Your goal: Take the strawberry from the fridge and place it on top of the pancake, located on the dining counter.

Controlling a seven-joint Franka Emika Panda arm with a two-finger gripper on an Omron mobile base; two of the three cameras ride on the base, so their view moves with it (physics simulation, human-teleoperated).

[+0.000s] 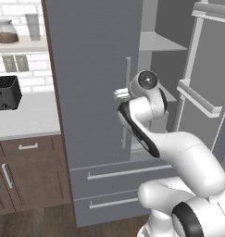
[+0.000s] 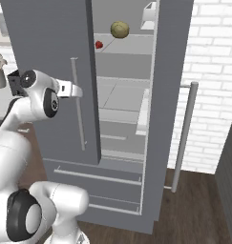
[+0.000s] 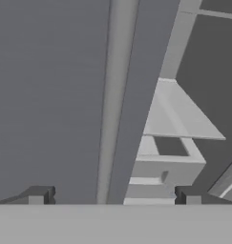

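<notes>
**One small berry, top shelf**

Tiny bright red strawberry (image 2: 99,45) sits on upper pale grey fridge shelf (image 2: 124,45), beside olive-green round fruit (image 2: 119,29). Likely light, soft, bruisable; pinch gently across its sides. Tool (image 3: 114,196) spread wide, empty, in front of closed door's vertical bar handle (image 3: 112,100).

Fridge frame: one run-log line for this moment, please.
fridge: right door open, left shut | gripper: open, in front of left door's bar handle | strawberry: upper shelf, beside olive-green fruit | not yet grasped
</notes>
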